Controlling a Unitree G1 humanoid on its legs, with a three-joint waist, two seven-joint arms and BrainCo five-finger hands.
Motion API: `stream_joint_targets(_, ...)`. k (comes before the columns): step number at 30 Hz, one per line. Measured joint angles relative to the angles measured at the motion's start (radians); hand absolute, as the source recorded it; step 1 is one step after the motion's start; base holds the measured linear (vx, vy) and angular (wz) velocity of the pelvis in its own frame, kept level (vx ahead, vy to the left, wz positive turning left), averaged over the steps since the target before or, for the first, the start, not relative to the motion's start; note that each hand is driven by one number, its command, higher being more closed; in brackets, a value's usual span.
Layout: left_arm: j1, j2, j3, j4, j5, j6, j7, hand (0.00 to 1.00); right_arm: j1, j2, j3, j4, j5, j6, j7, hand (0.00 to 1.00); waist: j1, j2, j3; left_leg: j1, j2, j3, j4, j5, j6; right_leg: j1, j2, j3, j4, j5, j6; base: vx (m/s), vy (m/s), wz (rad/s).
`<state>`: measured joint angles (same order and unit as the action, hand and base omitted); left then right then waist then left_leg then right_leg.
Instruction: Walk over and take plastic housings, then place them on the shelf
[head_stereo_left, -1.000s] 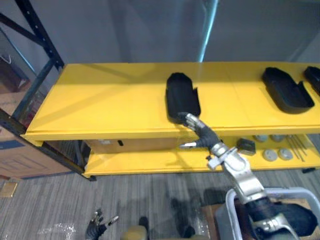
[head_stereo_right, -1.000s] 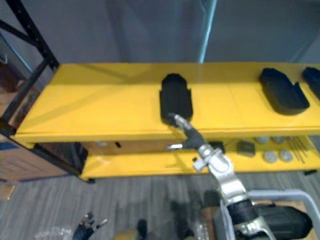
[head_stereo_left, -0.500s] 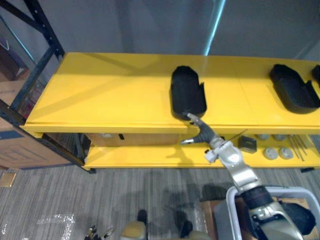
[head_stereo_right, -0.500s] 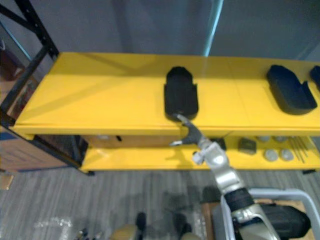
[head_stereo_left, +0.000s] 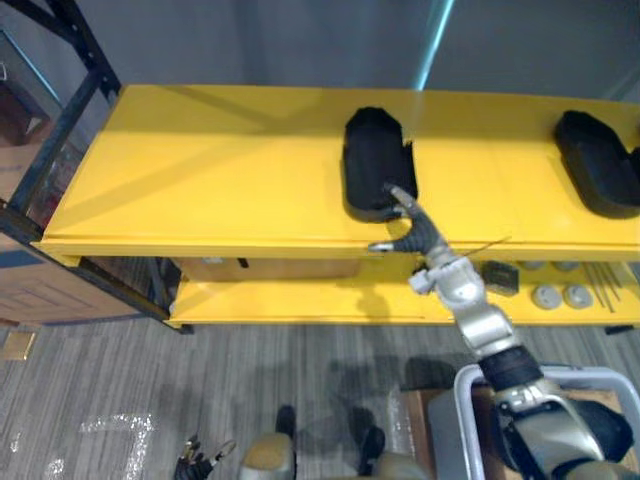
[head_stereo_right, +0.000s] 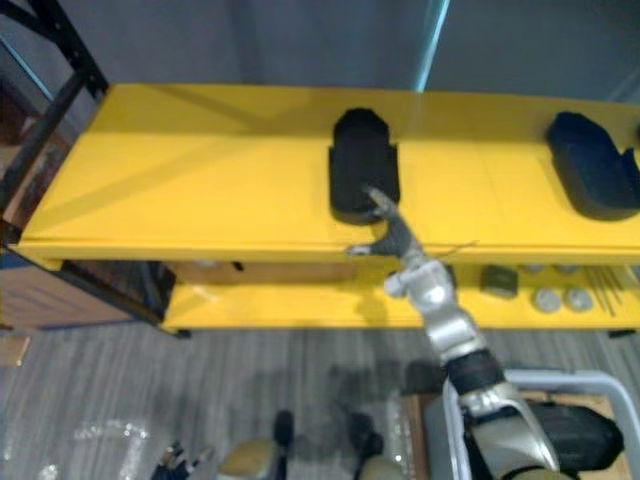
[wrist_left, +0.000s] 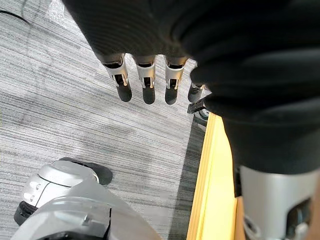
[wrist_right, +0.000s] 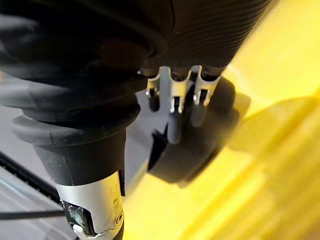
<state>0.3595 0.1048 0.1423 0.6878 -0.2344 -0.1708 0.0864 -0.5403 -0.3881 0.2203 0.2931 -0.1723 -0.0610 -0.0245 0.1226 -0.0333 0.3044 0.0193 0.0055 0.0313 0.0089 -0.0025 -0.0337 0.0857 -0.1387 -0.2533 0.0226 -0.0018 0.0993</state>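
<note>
A black plastic housing (head_stereo_left: 376, 160) lies lengthwise on the yellow top shelf (head_stereo_left: 220, 180), near its middle. My right hand (head_stereo_left: 412, 228) reaches up from the lower right, open, its straight fingers resting on the housing's near end and the thumb sticking out to the left over the shelf's front edge. In the right wrist view the fingers (wrist_right: 174, 97) lie against the dark housing (wrist_right: 202, 142) on the yellow board. A second black housing (head_stereo_left: 598, 172) lies at the shelf's right end. My left hand (wrist_left: 145, 80) hangs open low over the floor.
Below is a lower yellow shelf (head_stereo_left: 300, 305) with small round and square parts (head_stereo_left: 560, 296) at its right. A grey bin (head_stereo_left: 468, 400) with dark housings stands at the lower right. Black rack uprights (head_stereo_left: 72, 110) and a cardboard box (head_stereo_left: 28, 290) are on the left.
The view has shifted as I move closer. My right hand has stretched forward and its fingers are still at the housing's near end; the housing lies a little deeper on the shelf.
</note>
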Motion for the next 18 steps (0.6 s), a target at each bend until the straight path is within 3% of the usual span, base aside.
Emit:
stream_joint_targets(8, -0.006, -0.001, -0.005, 0.0, 0.0, 0.0, 0.008, 0.0, -0.075, 0.001, -0.005, 0.154, 0.044, -0.007, 0.0, 0.0, 0.019, 0.001, 0.021, -0.004, -0.012, -0.022, 0.001, 0.001, 0.001, 0.006, -0.005, -0.023, 0.0, -0.002, -0.002, 0.0, 0.004, 0.08)
stream_joint_targets(18, -0.007, -0.005, -0.009, 0.0, 0.001, 0.0, 0.006, 0.0, -0.084, 0.008, -0.003, 0.157, 0.041, -0.024, 0.004, 0.0, 0.029, 0.001, 0.029, -0.004, -0.023, -0.03, 0.0, 0.006, 0.008, 0.006, -0.02, -0.036, 0.009, -0.005, 0.003, -0.01, 0.009, 0.03)
